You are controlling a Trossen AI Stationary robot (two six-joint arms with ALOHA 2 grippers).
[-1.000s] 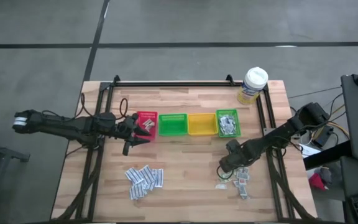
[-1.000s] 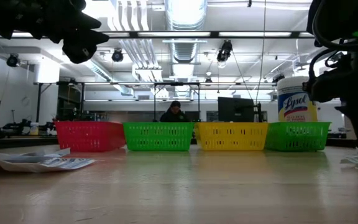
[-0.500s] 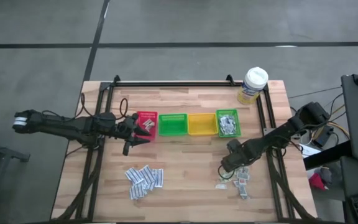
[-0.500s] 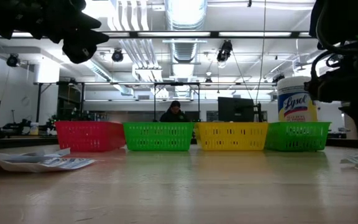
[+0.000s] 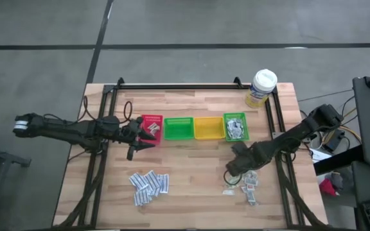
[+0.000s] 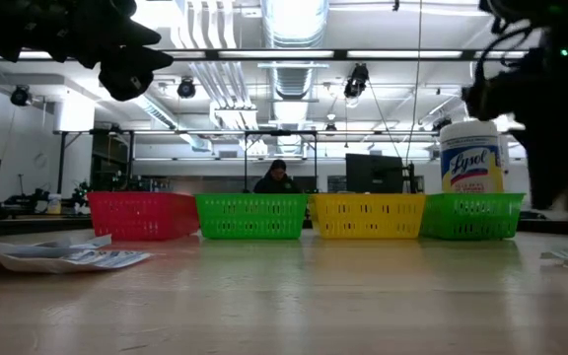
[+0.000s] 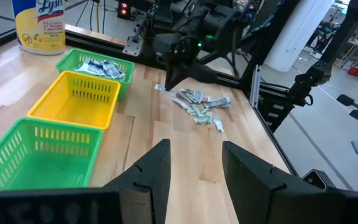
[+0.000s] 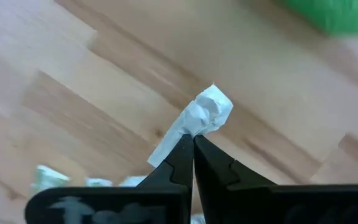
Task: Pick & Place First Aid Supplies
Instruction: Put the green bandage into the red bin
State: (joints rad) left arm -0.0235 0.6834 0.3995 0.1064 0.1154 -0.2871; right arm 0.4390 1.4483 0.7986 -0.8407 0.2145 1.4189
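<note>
The right gripper (image 8: 193, 144) pinched one crumpled white sachet (image 8: 197, 118) clear of the tabletop (image 8: 73, 93), seemingly for binning, while the left gripper (image 7: 194, 165) waited spread.

Four small bins are sitting in a row: one red bin (image 5: 151, 126), two green bins (image 5: 178, 128) (image 5: 235, 126), one yellow bin (image 5: 209, 128). One wipes tub (image 5: 261, 88) is standing alone. Two sachet piles (image 5: 149, 185) (image 5: 247, 184) are lying, uncountable.

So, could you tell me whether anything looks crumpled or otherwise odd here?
Yes: the white sachet pinched in the shut right gripper is crumpled and bent rather than flat, held above the wooden table.
</note>
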